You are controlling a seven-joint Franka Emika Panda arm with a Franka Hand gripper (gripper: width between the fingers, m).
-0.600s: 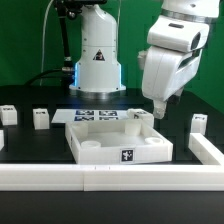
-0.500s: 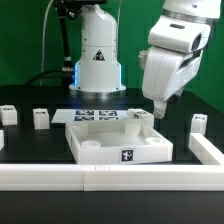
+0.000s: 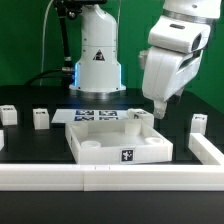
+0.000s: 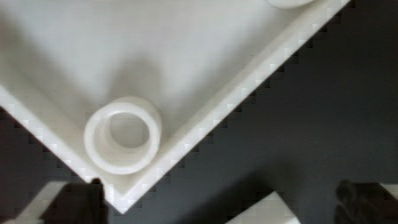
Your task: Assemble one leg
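one white panel [image 3: 118,143]; four loose legs: leg [image 3: 5,114], leg [image 3: 40,118], leg [image 3: 199,124], leg; one marker board [image 3: 100,113]; one hand [image 3: 158,108].

Your gripper [image 3: 158,110] hangs just above the far corner of the white panel [image 3: 118,148] on the exterior view's right, and the panel's raised rim and round corner recess [image 4: 121,135] lie to one side of the gap between the spread fingers (open air on every side of them). The dark table [image 3: 180,130] is bare between the panel and the right leg [image 3: 199,124], and again between the panel and the left leg [image 3: 40,118]. The white rail [image 3: 110,178] fences the front and the right, and the robot base [image 3: 97,60] blocks the back.
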